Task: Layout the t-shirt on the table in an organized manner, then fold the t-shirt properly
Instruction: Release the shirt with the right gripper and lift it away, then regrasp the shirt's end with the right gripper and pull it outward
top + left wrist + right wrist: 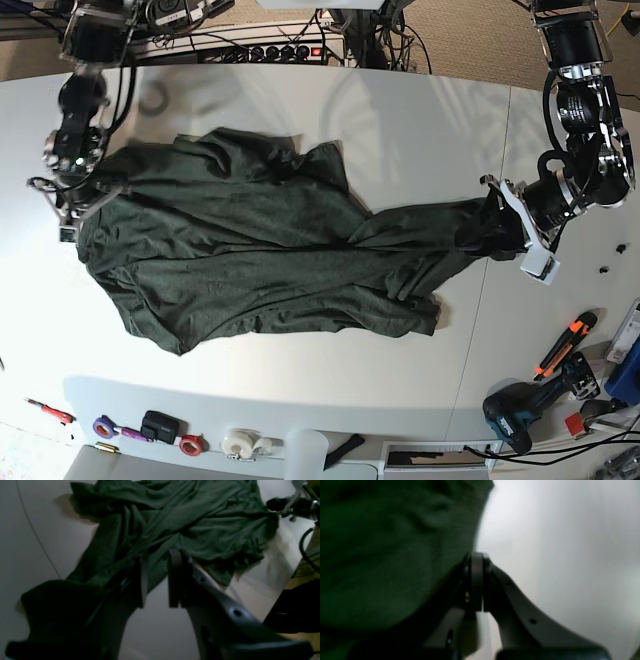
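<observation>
While the t-shirt [250,255] lies stretched and wrinkled across the table [420,120], the left gripper [157,578] holds its jaws partly apart above the cloth. The right gripper [477,580] is closed above one end of the shirt. A drill [525,405], pliers [565,345] and tape rolls [240,442] sit along the table's near edge, well apart from the shirt.

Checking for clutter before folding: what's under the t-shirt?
Only the white table shows around the t-shirt. The cloth covers whatever lies beneath, so nothing else can be confirmed there.
</observation>
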You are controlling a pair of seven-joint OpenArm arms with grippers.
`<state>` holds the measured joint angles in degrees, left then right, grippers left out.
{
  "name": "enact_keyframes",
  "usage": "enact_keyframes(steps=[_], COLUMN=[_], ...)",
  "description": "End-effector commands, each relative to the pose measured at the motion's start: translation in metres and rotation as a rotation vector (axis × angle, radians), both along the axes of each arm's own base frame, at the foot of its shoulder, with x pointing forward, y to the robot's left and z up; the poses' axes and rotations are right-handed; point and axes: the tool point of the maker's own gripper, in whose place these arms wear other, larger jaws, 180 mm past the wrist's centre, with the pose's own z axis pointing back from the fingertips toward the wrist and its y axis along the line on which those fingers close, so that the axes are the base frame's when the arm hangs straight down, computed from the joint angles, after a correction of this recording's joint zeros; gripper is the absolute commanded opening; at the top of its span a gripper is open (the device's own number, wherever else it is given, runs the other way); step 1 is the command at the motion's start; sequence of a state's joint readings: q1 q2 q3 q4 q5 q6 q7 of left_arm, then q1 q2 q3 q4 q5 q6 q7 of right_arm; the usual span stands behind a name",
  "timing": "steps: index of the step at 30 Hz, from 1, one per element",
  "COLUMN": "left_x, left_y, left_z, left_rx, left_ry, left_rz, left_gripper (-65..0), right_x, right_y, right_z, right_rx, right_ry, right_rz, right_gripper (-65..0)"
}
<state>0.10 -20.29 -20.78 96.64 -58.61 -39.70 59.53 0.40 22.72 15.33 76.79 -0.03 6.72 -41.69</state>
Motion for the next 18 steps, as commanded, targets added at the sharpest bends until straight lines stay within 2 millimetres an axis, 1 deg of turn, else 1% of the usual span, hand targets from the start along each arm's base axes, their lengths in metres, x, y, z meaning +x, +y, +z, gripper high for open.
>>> enact_keyframes(steps=[1,3,5,7,9,11,14,16,18], left_x=[0.007,0.007,0.007,0.007,0.007,0.007,0.007,0.007,0.007], left_y=[0.001,0.001,0.001,0.001,0.001,0.001,0.001,0.001,0.001], left_z=[0.018,0.018,0.018,0.018,0.018,0.018,0.018,0.018,0.018], left_rx=[-0.022,-0.022,-0.023,-0.024,-0.023,-0.023,-0.022,-0.021,-0.022], left_ry=[-0.059,-0.059,-0.06,-0.061,-0.061,-0.06,-0.059,-0.059,-0.059], left_rz=[0.001,0.002,0.002,0.002,0.002,0.002,0.002,0.002,0.002], left_gripper=[-52.8,-52.8,-52.8,-52.8,-52.8,-52.8,-52.8,-52.8,-52.8], right_x=[0.009,0.011,0.015,0.021,0.029,0.037,0.046,0.047,0.042], right_y=[-0.017,-0.03,-0.036,-0.033,-0.025,-0.016,0.0,0.007,0.006], right_z=[0.013,0.01,0.011,0.015,0.023,0.036,0.06,0.083,0.109], right_rx=[-0.027,-0.018,0.004,0.037,0.072,0.104,0.125,0.116,0.088], right_ry=[-0.014,0.005,-0.002,-0.032,-0.075,-0.119,-0.164,-0.192,-0.239], right_rz=[-0.019,-0.051,-0.069,-0.071,-0.061,-0.046,-0.018,-0.002,-0.003], right_gripper=[-65.0,-65.0,-65.0,-65.0,-65.0,-65.0,-65.0,-65.0,-65.0])
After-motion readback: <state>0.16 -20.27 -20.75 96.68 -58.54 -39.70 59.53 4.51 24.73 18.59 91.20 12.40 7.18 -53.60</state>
